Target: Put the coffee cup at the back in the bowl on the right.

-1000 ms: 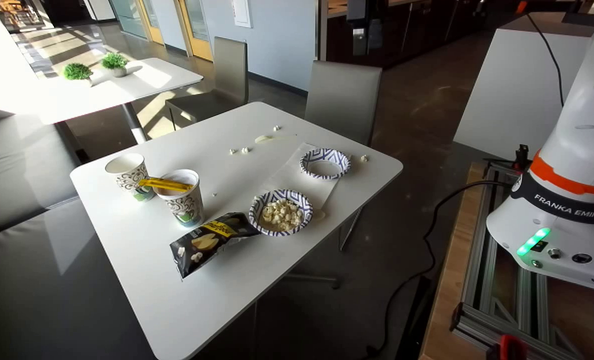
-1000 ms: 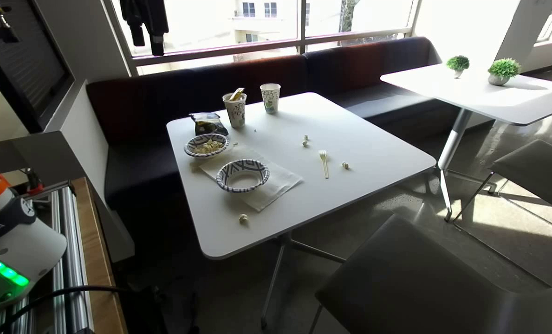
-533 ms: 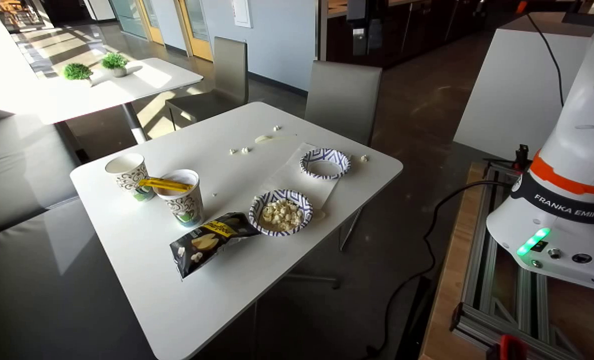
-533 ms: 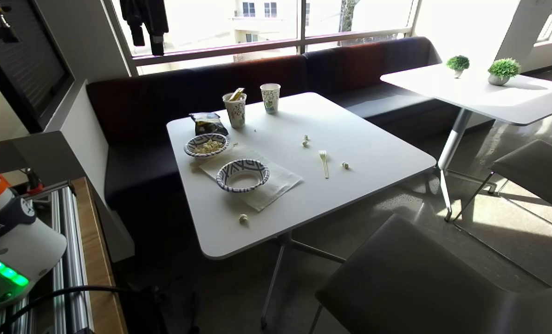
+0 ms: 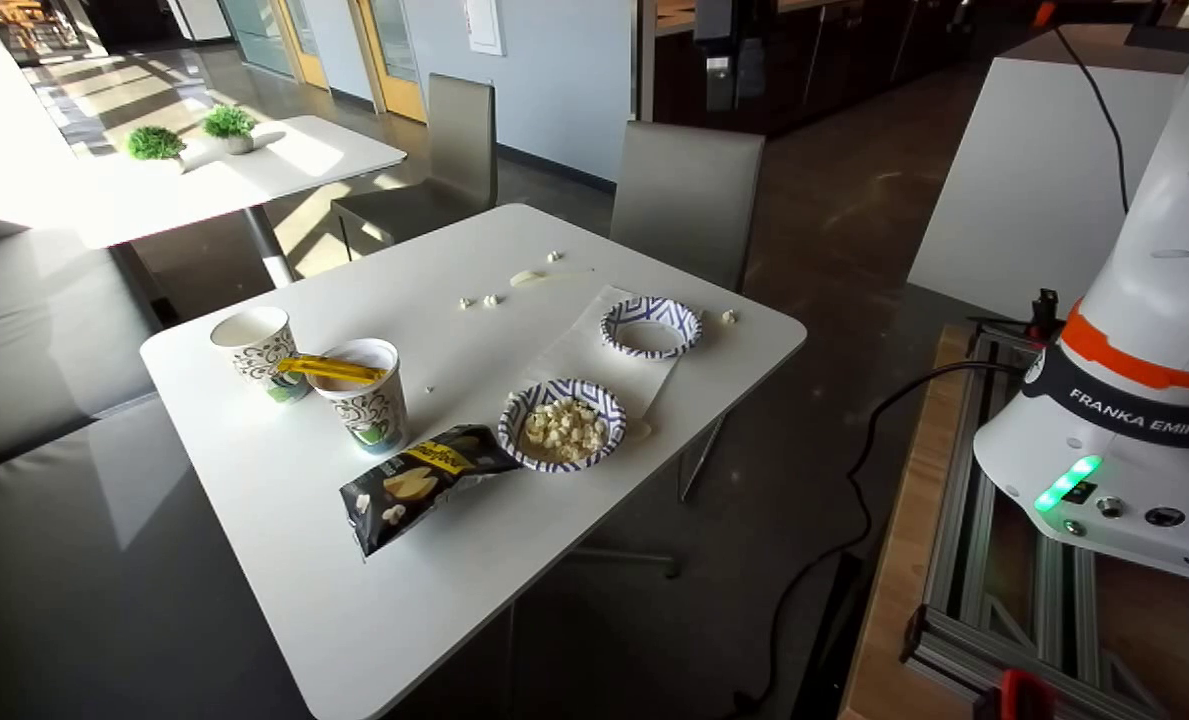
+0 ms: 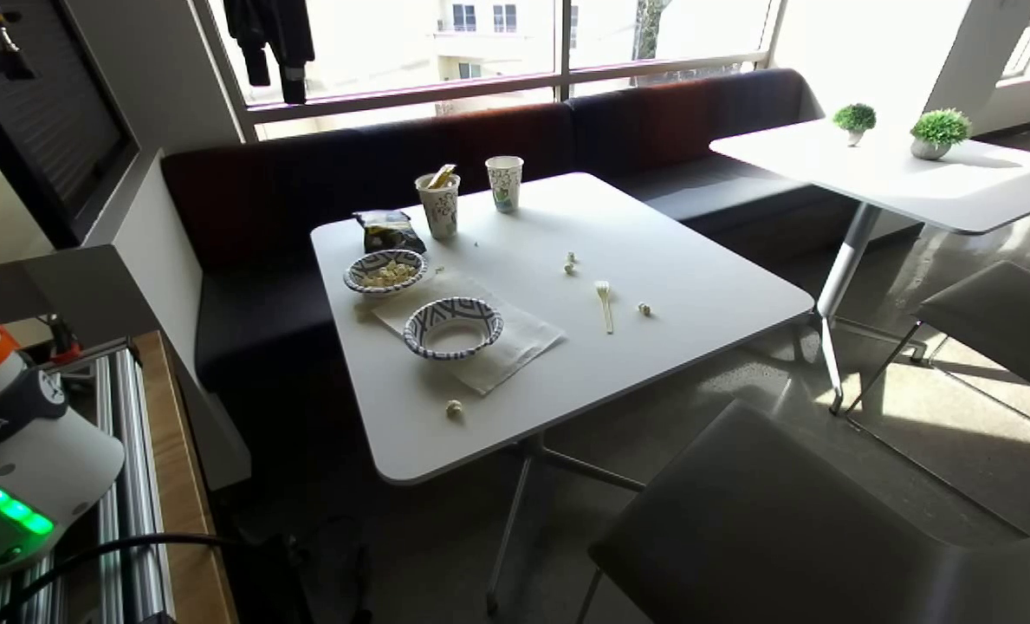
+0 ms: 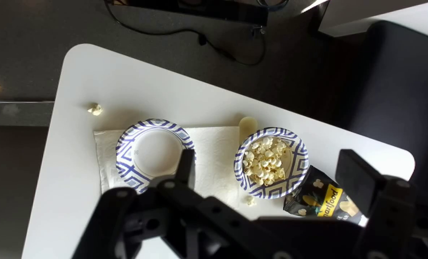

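Observation:
The coffee cup is a white paper cup with a dark swirl print (image 5: 259, 358), upright at the table's far end; it also shows in an exterior view (image 6: 504, 185). It is out of the wrist view. The bowl is the empty white paper bowl with a blue-grey pattern (image 5: 651, 308), resting on a napkin; it shows in both exterior views (image 6: 452, 314) and at left in the wrist view (image 7: 158, 153). My gripper (image 7: 267, 162) is open and empty, above the table. Its left finger overlaps the empty bowl's edge in the wrist view. The gripper is at the top of both exterior views.
A similar cup with a yellow packet across its top (image 5: 366, 408) stands beside the coffee cup. A bowl of popcorn (image 7: 300, 165) and a black snack bag (image 7: 320, 198) lie close together. A fork (image 6: 605, 308), a napkin (image 7: 215, 158) and loose popcorn lie on the white table (image 7: 199, 104).

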Tool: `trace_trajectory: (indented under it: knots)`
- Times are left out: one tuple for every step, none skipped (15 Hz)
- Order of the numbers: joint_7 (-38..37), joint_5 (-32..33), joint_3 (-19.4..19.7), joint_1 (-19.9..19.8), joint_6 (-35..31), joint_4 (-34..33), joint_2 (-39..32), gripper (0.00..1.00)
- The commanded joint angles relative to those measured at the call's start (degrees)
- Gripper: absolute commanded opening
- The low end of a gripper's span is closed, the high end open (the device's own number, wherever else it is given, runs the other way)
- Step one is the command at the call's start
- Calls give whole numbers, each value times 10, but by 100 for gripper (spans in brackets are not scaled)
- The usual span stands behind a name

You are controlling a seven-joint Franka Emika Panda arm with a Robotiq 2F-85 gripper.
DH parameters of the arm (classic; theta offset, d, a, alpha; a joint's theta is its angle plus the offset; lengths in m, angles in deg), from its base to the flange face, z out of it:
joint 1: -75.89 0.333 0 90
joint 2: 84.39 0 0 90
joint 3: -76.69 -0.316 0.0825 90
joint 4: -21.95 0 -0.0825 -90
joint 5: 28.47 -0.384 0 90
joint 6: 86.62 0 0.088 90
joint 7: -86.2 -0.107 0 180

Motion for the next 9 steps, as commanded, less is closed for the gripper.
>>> trace_trajectory:
  knots:
    - [1,-2,-3,-4,1,-1,0,100]
    - [4,-13,0,-1,-21,-12,-14,100]
    - [-1,-18,-3,0,-38,-24,-30,100]
    - [0,-21,-7,3,-62,-32,-46,100]
    - [-2,-32,-8,6,-85,-39,-58,100]
    - [-3,-42,-12,10,-113,-43,-72,100]
    - [-14,-57,-16,13,-129,-52,-92,100]
    - [-17,-61,-23,16,-147,-61,-112,100]
    - [-18,-68,-28,20,-164,-73,-135,100]
